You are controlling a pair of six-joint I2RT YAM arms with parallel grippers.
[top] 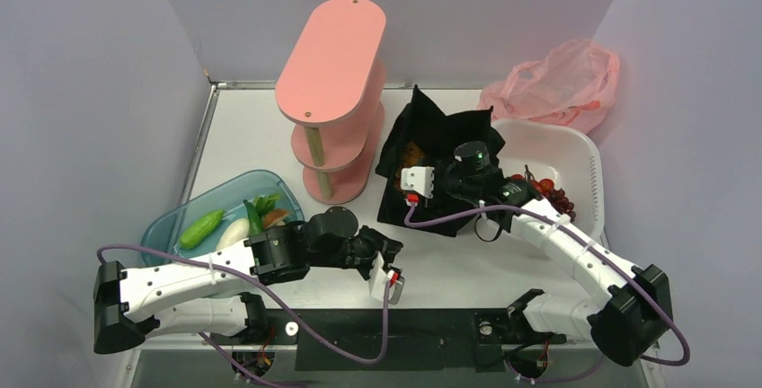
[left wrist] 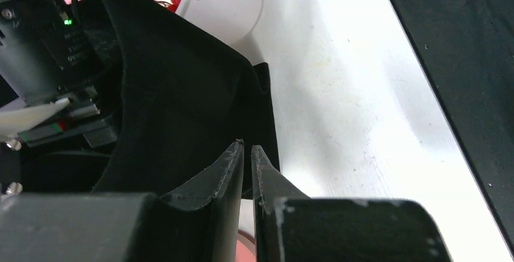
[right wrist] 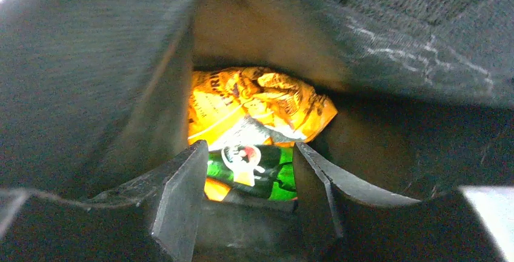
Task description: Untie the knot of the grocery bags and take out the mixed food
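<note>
With the right pincer [right wrist: 250, 148] apart over the green bottle [right wrist: 276, 180] inside the black tote [top: 431, 127], and the left pincer [left wrist: 247, 148] together, empty, off its near left corner, lifting risked dragging the unheld tote or snagging the orange snack packet [right wrist: 260, 101]

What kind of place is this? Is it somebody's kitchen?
Probably not a kitchen; it looks like a robot practice booth. Plain walls box in a white table, a left arm and a right arm are bolted at its near edge, with a black tote to unpack.
</note>
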